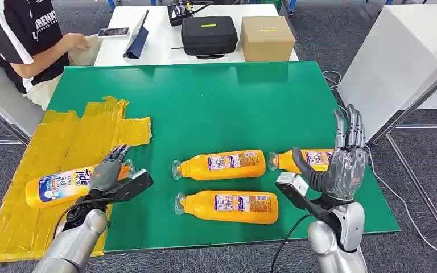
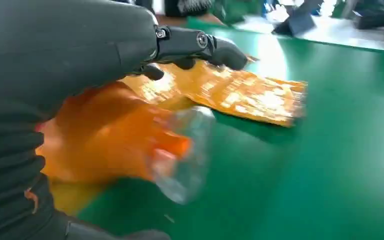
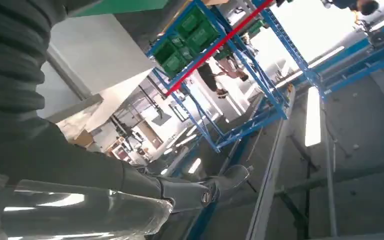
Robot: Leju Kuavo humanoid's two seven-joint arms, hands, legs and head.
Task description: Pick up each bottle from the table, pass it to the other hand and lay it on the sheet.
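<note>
Head view puts the left hand [image 1: 107,173] nearest, lying over the cap end of a Tide bottle [image 1: 62,186] that rests on its side on the yellow sheet [image 1: 62,142]; the left wrist view shows the fingers [image 2: 220,50] arched over the orange body and clear cap [image 2: 185,150], but blur keeps me from telling whether they grip it or are merely draped above. If this is the laying step, the hand should part fully and lift straight up, so the round bottle does not roll off the sheet's edge onto the green table [image 1: 233,102]. The right hand [image 1: 341,165] stands upright with fingers spread, holding nothing, just in front of the rightmost orange bottle [image 1: 307,160]. Two more bottles lie on the table, one nearer [image 1: 227,206] and one farther [image 1: 219,165]. For the next pick, a grasp around the mid-body looks steadier than one at the tapering cap. Beyond, a seated person [image 1: 28,40] has a hand over their lap beside the white desk [image 1: 159,34].
</note>
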